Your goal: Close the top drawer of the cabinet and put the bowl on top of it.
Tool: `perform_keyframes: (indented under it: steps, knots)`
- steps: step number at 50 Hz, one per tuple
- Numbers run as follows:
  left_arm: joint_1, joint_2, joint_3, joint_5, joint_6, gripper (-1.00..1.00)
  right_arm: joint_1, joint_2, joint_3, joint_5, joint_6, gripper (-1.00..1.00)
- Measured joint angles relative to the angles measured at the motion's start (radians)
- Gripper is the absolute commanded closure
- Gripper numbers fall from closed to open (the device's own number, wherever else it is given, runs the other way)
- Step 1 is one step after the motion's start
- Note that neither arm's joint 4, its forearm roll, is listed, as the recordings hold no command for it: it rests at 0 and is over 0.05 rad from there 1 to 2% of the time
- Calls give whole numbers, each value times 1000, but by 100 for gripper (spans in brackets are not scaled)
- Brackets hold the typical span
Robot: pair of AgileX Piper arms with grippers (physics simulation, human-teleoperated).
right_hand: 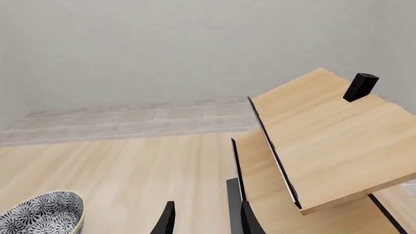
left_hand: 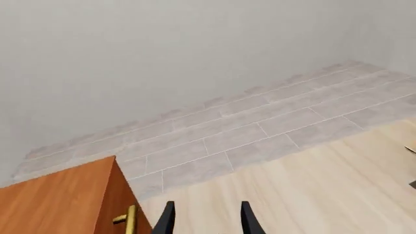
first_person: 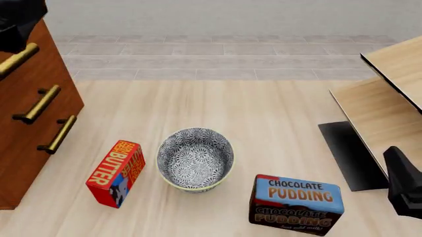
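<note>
Centrally in the front view, the bowl (first_person: 195,159) sits upright on the light-wood surface (first_person: 264,113), its dark-grey-and-white floral inside facing up and its pale cream outside showing along the near rim. Just beside it on the left lies a red and yellow butter box (first_person: 116,173), tilted on the surface and not touching the bowl; on the near right stands a chocolate pudding box (first_person: 296,205), also apart from the bowl. The cabinet (first_person: 26,123) stands at the left edge of that view, reddish-brown, with three brass bar handles stepped one above the other; the top drawer (first_person: 13,59) is the uppermost, and its front seems to stand a little further out than the two below, though the view cuts it off. A dark part of the left arm overlaps the cabinet's upper corner. In the left wrist view the left tool (left_hand: 206,219) shows two dark fingers with a moderate gap and nothing between them, above the bare surface, with a corner of the cabinet (left_hand: 65,200) and one brass handle end (left_hand: 128,219) close alongside. The right tool (right_hand: 206,217) likewise has its fingers parted with nothing held, the bowl (right_hand: 42,214) near one corner of its view and pale light-wood furniture (right_hand: 331,146) with dark edging ahead. In the front view that furniture (first_person: 389,94) fills the right side, and only a dark piece of the right arm (first_person: 405,185) shows at the lower right.
</note>
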Motion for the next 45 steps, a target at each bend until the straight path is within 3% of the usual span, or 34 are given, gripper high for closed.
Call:
perform_keyframes:
  steps: [13, 32, 45]
  knots:
    - [-145, 63, -109, 124, 77, -100, 1, 9, 1, -7, -2, -100]
    - [-225, 236, -299, 359, 91, -100, 5, 22, 1, -12, -17, -100]
    - [-285, 322, -314, 469, 133, -100, 6, 30, 1, -16, -22, -100]
